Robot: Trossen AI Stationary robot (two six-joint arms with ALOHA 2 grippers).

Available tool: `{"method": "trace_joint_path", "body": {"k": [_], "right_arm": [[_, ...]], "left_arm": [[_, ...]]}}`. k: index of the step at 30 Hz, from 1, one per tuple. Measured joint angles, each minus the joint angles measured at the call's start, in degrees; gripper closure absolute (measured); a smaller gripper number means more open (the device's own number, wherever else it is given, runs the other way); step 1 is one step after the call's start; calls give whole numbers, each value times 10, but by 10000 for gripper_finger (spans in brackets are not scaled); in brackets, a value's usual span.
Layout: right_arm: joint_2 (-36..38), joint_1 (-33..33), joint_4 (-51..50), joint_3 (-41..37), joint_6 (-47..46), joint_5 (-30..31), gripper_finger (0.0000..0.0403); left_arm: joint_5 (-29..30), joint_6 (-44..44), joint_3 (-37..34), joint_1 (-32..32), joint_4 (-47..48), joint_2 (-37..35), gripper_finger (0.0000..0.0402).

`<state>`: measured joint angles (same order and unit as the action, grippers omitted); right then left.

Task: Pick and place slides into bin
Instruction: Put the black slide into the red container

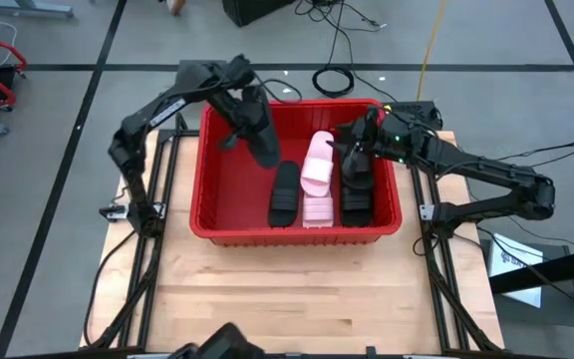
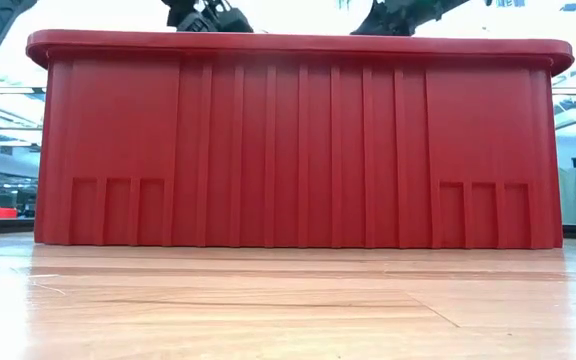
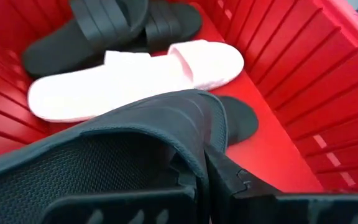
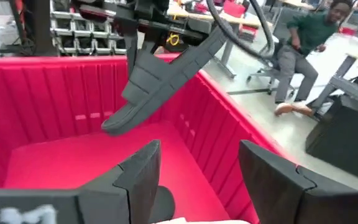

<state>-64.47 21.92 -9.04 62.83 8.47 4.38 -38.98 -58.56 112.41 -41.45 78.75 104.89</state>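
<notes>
The left gripper (image 1: 242, 112) clamps a black slide (image 1: 262, 140) over the bin (image 1: 207, 150); right gripper (image 1: 352, 150) gapes wide.

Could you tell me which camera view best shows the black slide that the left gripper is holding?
The right wrist view: the held black slide hangs whole above the bin. The high view shows it small, the left wrist view only its strap up close, the low view nothing.

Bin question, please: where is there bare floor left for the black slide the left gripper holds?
The bin has bare floor along its left wall, beside the lying black slide. The right half is crowded: pink slides, another black pair.
</notes>
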Motion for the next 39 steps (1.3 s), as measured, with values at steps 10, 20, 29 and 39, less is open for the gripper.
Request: {"method": "trace_joint_path", "body": {"k": [10,20,29,39], "right_arm": [[-27,34,8,0,15,-20,195],[-62,59,9,0,17,-70,195],[-69,63,5,0,15,-91,195],[-69,61,1,0,6,-92,195]], "left_arm": [[-55,-13,19,2,13,78,398],[-54,-25,19,16,11,153,397],[-42,-33,19,43,-9,186,387],[-12,-18,19,58,-57,210,384]]}}
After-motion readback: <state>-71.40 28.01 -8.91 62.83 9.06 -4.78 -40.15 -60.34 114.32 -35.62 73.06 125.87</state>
